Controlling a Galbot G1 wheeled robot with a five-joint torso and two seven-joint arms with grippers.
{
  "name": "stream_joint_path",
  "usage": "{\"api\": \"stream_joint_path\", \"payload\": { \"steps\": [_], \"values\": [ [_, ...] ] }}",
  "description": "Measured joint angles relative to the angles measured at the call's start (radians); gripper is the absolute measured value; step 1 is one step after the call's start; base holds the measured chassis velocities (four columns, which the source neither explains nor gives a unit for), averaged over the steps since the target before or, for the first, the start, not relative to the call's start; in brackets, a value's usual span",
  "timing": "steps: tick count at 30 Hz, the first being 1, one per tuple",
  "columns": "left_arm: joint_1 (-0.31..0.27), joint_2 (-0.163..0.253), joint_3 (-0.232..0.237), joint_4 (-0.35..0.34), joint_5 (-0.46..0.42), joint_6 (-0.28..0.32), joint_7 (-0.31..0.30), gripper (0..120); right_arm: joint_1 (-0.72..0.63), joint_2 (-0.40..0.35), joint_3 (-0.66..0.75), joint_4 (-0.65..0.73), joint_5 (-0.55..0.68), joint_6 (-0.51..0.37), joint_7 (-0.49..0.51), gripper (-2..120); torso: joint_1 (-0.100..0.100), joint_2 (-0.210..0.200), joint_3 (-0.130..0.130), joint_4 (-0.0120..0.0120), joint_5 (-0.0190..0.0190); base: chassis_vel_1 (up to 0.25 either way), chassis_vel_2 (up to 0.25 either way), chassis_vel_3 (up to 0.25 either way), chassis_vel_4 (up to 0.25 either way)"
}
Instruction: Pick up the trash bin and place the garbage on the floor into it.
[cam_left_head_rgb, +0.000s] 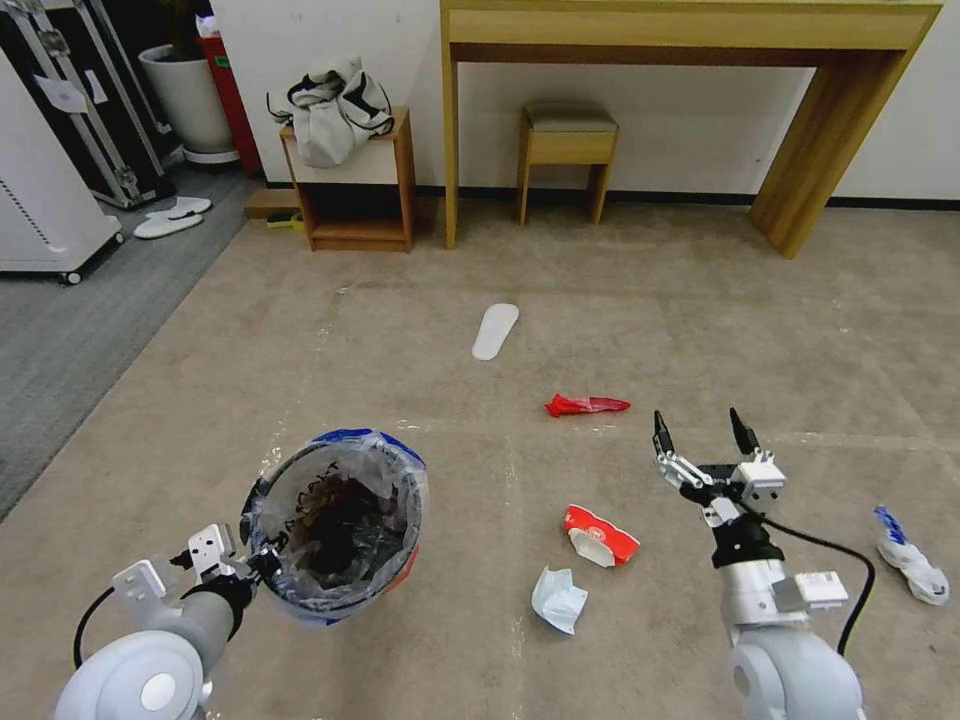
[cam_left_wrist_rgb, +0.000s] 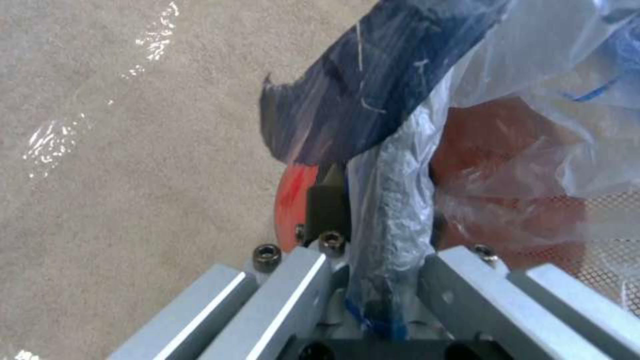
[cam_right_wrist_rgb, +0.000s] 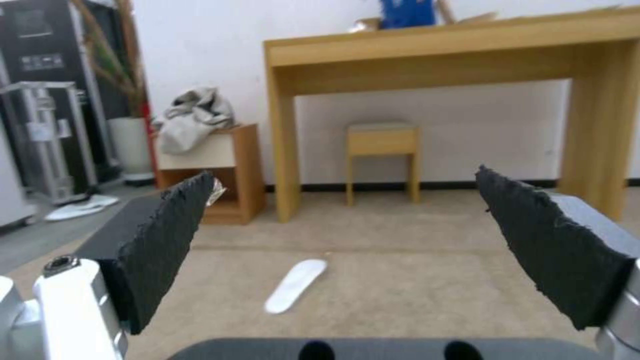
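On the beige carpeted floor (cam_left_head_rgb: 650, 300) in front of us, crossed by worn whitish tape lines, we see the wooden table (cam_left_head_rgb: 690, 40) against the far wall, with a small stool (cam_left_head_rgb: 568, 150) under it and a low cabinet (cam_left_head_rgb: 352, 190) to its left carrying a grey-white bag (cam_left_head_rgb: 335, 110).

Nearer to us, on our left, we hold the trash bin (cam_left_head_rgb: 340, 525), tilted so that its mouth faces up towards the head camera; its clear, blue-edged liner drapes over the black rim. Our left gripper (cam_left_head_rgb: 262, 562) is clamped on that rim at the bin's near left side, and in the left wrist view its fingers (cam_left_wrist_rgb: 328, 200) pinch the rim and bunched plastic between them, the red wall showing behind.

Our right gripper (cam_left_head_rgb: 705, 435) hangs above the carpet on the right, its fingers (cam_right_wrist_rgb: 167, 235) spread wide and holding nothing.

The garbage lies scattered on the floor: a red-white carton (cam_left_head_rgb: 600, 535) and crumpled pale paper (cam_left_head_rgb: 558, 598) between the bin and the right arm, a red wrapper (cam_left_head_rgb: 585, 405) farther out, and a white-blue piece (cam_left_head_rgb: 910, 565) at the far right. A white insole-shaped thing (cam_left_head_rgb: 496, 330) lies farther off towards the table.
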Motion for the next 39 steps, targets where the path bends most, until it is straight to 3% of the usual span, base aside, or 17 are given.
{"api": "stream_joint_path", "payload": {
  "steps": [2, 5, 6, 8, 9, 10, 11, 12, 13, 14, 16, 19, 26, 39],
  "values": [
    [-0.001, -0.001, 0.002, 0.000, 0.001, 0.000, 0.000, 0, 0.011, -0.026, -0.012, 0.005, 0.018, -0.025, 0.008, 100, 0.000, 0.000, 0.000, 0.0000, 0.0001, 0.000, 0.000, 0.000, 0.000],
    [-0.010, 0.005, 0.010, 0.003, 0.000, 0.000, -0.003, 0, 0.055, -0.211, -0.080, 0.037, 0.107, -0.187, 0.073, 100, 0.000, 0.000, 0.000, -0.0001, -0.0001, 0.000, 0.000, 0.000, 0.000],
    [-0.010, 0.005, 0.010, 0.003, 0.000, 0.000, -0.003, 0, 0.055, -0.211, -0.080, 0.037, 0.107, -0.187, 0.073, 100, 0.000, 0.000, 0.000, -0.0001, -0.0001, 0.000, 0.000, 0.000, 0.000],
    [-0.010, 0.006, 0.008, 0.004, 0.000, 0.000, -0.004, 0, 0.078, -0.322, -0.129, 0.067, 0.158, -0.333, 0.145, 100, 0.000, 0.000, 0.000, 0.0002, -0.0001, 0.000, 0.000, 0.000, 0.000],
    [-0.010, 0.006, 0.008, 0.004, 0.000, 0.000, -0.004, 0, 0.078, -0.322, -0.129, 0.067, 0.158, -0.333, 0.145, 100, 0.000, 0.000, 0.000, 0.0002, -0.0001, 0.000, 0.000, 0.000, 0.000],
    [-0.011, 0.007, 0.007, 0.005, 0.000, 0.000, -0.004, 0, 0.082, -0.348, -0.145, 0.079, 0.175, -0.389, 0.177, 100, 0.000, 0.000, 0.000, 0.0001, 0.0000, 0.000, 0.000, 0.000, 0.000],
    [-0.013, 0.009, 0.008, 0.008, -0.001, 0.000, -0.004, 0, 0.091, -0.391, -0.175, 0.102, 0.221, -0.516, 0.248, 100, 0.000, 0.000, 0.000, 0.0001, -0.0001, 0.000, 0.000, 0.000, 0.000],
    [-0.013, 0.009, 0.008, 0.008, -0.001, 0.000, -0.004, 0, 0.091, -0.391, -0.175, 0.102, 0.221, -0.516, 0.248, 100, 0.000, 0.000, 0.000, 0.0001, -0.0001, 0.000, 0.000, 0.000, 0.000],
    [-0.015, 0.009, 0.008, 0.009, -0.001, 0.000, -0.004, 0, 0.103, -0.423, -0.208, 0.112, 0.258, -0.605, 0.309, 100, 0.000, 0.000, 0.000, -0.0001, -0.0002, 0.000, 0.000, 0.000, 0.000],
    [-0.015, 0.009, 0.008, 0.009, -0.001, 0.000, -0.004, 0, 0.103, -0.423, -0.208, 0.112, 0.258, -0.605, 0.309, 100, 0.000, 0.000, 0.000, -0.0001, -0.0002, 0.000, 0.000, 0.000, 0.000],
    [-0.013, 0.007, 0.005, 0.009, -0.001, 0.000, -0.004, 0, 0.128, -0.467, -0.275, 0.113, 0.315, -0.736, 0.397, 100, 0.000, 0.000, 0.000, 0.0000, 0.0001, 0.000, 0.000, 0.000, 0.000],
    [-0.010, 0.006, 0.001, 0.009, -0.001, 0.000, -0.004, 0, 0.150, -0.494, -0.326, 0.102, 0.356, -0.814, 0.443, 100, 0.000, 0.000, 0.000, 0.0000, 0.0000, 0.000, 0.000, 0.000, 0.000],
    [-0.011, -0.003, -0.001, 0.011, 0.001, 0.000, -0.005, 0, 0.176, -0.508, -0.371, 0.079, 0.396, -0.893, 0.503, 100, 0.000, 0.000, 0.000, 0.0001, -0.0001, 0.000, 0.000, 0.000, 0.000],
    [-0.022, -0.001, 0.007, 0.025, 0.003, 0.000, -0.004, 0, 0.186, -0.478, -0.437, 0.036, 0.449, -0.888, 0.549, 100, 0.000, 0.000, 0.000, -0.0001, -0.0002, 0.000, 0.000, 0.000, 0.000]
  ]
}}
